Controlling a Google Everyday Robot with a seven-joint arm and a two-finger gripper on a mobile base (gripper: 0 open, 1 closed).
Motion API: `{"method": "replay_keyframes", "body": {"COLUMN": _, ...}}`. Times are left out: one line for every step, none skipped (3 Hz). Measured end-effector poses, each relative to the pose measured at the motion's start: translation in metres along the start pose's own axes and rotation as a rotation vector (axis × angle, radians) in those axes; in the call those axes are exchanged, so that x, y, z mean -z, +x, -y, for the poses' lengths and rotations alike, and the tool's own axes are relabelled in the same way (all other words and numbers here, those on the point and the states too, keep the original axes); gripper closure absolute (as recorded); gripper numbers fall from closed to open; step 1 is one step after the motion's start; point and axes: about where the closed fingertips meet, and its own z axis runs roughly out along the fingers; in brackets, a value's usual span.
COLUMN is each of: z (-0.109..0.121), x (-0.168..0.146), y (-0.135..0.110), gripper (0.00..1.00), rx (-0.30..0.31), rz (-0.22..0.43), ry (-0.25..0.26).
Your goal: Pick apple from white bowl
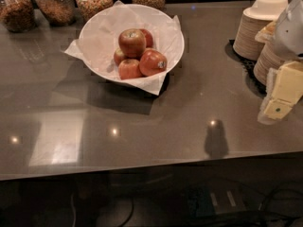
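Presently, in the camera view, the hand (279,96) hangs at the right edge, over the table (189,122) and just in front of the stacked beige paper bowls (258,30). It is well apart from the white bowl (94,27). Whether the hand is set wide or narrow cannot be told from this angle, and it appears to carry nothing.

The white bowl sits toward the rear left of the table. It holds a heap of apples (129,69), with the top apple (132,42) resting on the others.

Risks noted:
- The fruit is packed touching, so a descent on any lower apple would likely shove its neighbours. The top apple is judged the safest target.
- The top apple is round and perched. An off-centre close could roll it off the heap or out over the shallow rim.
- The paper liner (154,86) is loose and its corners overhang the rim. A low approach could snag it and drag the bowl.
- A careless swing away from the right side could clip the paper bowl stacks.

Surroundings: glass jars (55,4) stand in a row directly behind the bowl, which limits overshoot to the rear. Bare table lies between the hand and the bowl, and nothing stands in that path.
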Motion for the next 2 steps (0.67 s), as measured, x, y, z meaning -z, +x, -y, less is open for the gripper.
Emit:
{"method": "replay_keyframes", "body": {"z": 0.000, "x": 0.000, "y": 0.000, "gripper": 0.00, "rx": 0.000, "rz": 0.001, "ry": 0.000}}
{"method": "replay_keyframes", "body": {"z": 0.012, "x": -0.005, "y": -0.011, "gripper": 0.00, "rx": -0.002, "rz": 0.042, "ry": 0.018}}
